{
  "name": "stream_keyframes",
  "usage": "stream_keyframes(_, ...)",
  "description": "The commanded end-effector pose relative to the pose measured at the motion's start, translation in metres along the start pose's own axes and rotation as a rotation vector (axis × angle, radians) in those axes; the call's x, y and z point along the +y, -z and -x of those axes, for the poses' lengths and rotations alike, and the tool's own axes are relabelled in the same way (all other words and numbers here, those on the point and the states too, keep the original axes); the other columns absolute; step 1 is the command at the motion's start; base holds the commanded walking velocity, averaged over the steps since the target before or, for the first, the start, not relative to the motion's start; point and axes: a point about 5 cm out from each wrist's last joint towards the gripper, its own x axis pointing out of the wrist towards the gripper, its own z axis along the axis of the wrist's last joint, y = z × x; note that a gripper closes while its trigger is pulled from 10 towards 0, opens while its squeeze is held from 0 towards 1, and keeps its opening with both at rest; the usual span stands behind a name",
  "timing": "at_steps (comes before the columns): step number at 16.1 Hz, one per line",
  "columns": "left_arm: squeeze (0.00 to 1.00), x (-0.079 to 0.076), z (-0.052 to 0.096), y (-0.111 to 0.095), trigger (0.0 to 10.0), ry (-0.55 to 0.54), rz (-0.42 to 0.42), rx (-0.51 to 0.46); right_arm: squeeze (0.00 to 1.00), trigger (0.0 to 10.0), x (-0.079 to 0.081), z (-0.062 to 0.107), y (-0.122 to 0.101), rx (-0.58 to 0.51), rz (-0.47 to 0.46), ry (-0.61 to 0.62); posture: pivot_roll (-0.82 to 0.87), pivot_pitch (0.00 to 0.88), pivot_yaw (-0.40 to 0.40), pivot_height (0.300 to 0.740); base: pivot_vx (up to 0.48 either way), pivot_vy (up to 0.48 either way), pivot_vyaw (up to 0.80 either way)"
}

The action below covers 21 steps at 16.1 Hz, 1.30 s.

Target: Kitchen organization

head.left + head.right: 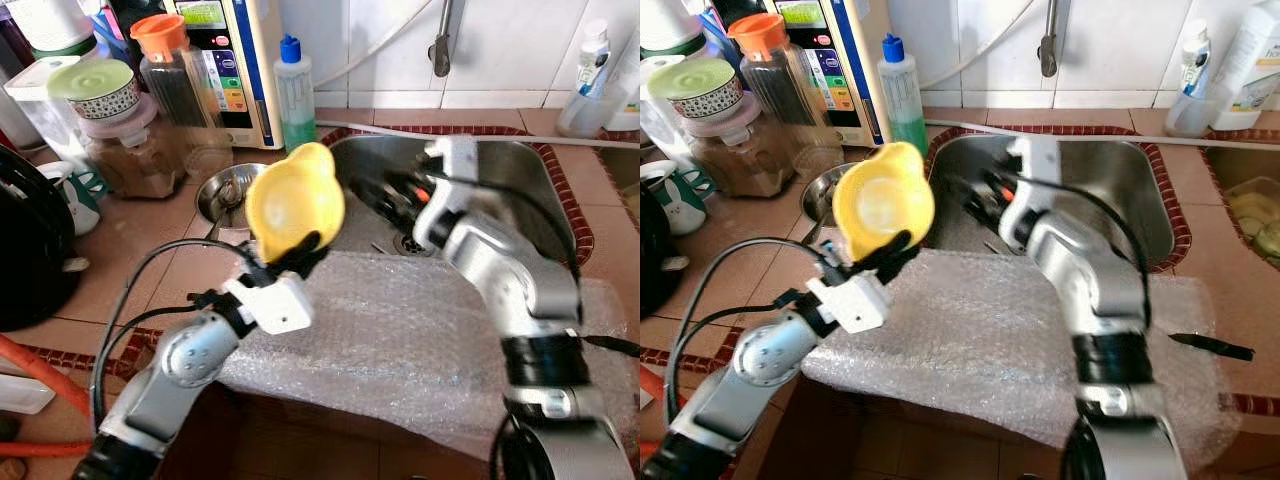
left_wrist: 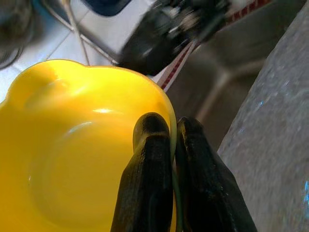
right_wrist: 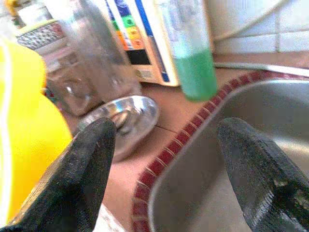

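Observation:
A yellow plastic bowl (image 1: 293, 199) with a wavy rim is held up on its side above the counter, beside the sink's left edge. My left gripper (image 1: 296, 256) is shut on the bowl's rim, one finger inside and one outside, seen close in the left wrist view (image 2: 174, 145). My right gripper (image 1: 375, 192) reaches over the steel sink (image 1: 520, 175), just right of the bowl, and stands open with nothing between its fingers (image 3: 91, 159).
A bubble-wrap sheet (image 1: 420, 330) covers the counter in front of the sink. A small steel bowl (image 1: 225, 190), a green soap bottle (image 1: 294, 95), jars (image 1: 170, 70) and a microwave oven (image 1: 235, 50) crowd the left. A dark knife (image 1: 1212, 346) lies at right.

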Motion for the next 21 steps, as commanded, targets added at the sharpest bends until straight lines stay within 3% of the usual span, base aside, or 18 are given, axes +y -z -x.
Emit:
stream_keyframes(1, 0.00, -0.004, -0.001, 0.001, 0.5, 0.027, -0.011, 0.003, 0.00, 10.0, 0.005, -0.005, -0.001, 0.000, -0.010, -0.028, -0.25, 0.093, 0.117, 0.740, 0.000, 0.000, 0.00)
stream_keyframes(2, 0.00, -0.009, -0.003, 0.002, 1.2, 0.038, -0.008, 0.008, 0.00, 10.0, 0.011, -0.009, -0.004, -0.015, -0.019, -0.044, -0.25, 0.093, 0.117, 0.740, 0.000, 0.000, 0.00)
stream_keyframes(5, 0.00, -0.010, -0.005, 0.006, 1.8, 0.037, -0.008, 0.024, 0.00, 10.0, 0.022, -0.010, -0.008, -0.038, -0.029, -0.080, -0.25, 0.095, 0.115, 0.740, 0.000, 0.000, 0.00)
stream_keyframes(11, 0.00, -0.010, -0.012, 0.011, 2.5, 0.036, -0.019, 0.049, 0.00, 10.0, 0.048, 0.002, -0.006, -0.061, -0.064, -0.253, -0.26, 0.101, 0.117, 0.740, 0.000, 0.000, 0.00)
stream_keyframes(12, 0.00, -0.008, -0.013, 0.014, 2.7, 0.014, -0.021, 0.065, 0.00, 10.0, 0.046, 0.007, -0.004, -0.064, -0.037, -0.235, -0.26, 0.100, 0.116, 0.740, 0.000, 0.000, 0.00)
stream_keyframes(13, 0.00, -0.003, -0.014, 0.017, 3.1, -0.021, -0.024, 0.089, 0.00, 10.0, 0.031, 0.014, 0.000, -0.081, 0.041, -0.099, -0.26, 0.100, 0.117, 0.740, 0.000, 0.000, 0.00)
stream_keyframes(15, 0.00, 0.001, -0.014, 0.021, 3.2, -0.053, -0.017, 0.112, 0.00, 10.0, 0.018, 0.025, 0.002, -0.128, 0.143, 0.049, -0.27, 0.101, 0.117, 0.740, 0.000, 0.000, 0.00)
stream_keyframes(17, 0.00, 0.002, -0.014, 0.023, 3.4, -0.056, -0.017, 0.120, 0.00, 10.0, 0.024, 0.033, 0.006, -0.131, 0.180, 0.052, -0.27, 0.101, 0.119, 0.740, 0.000, 0.000, 0.00)
stream_keyframes(21, 0.00, 0.000, -0.018, 0.021, 3.3, -0.053, -0.026, 0.100, 0.00, 10.0, 0.033, 0.041, 0.020, -0.123, 0.097, 0.006, -0.28, 0.103, 0.127, 0.740, 0.000, 0.000, 0.00)
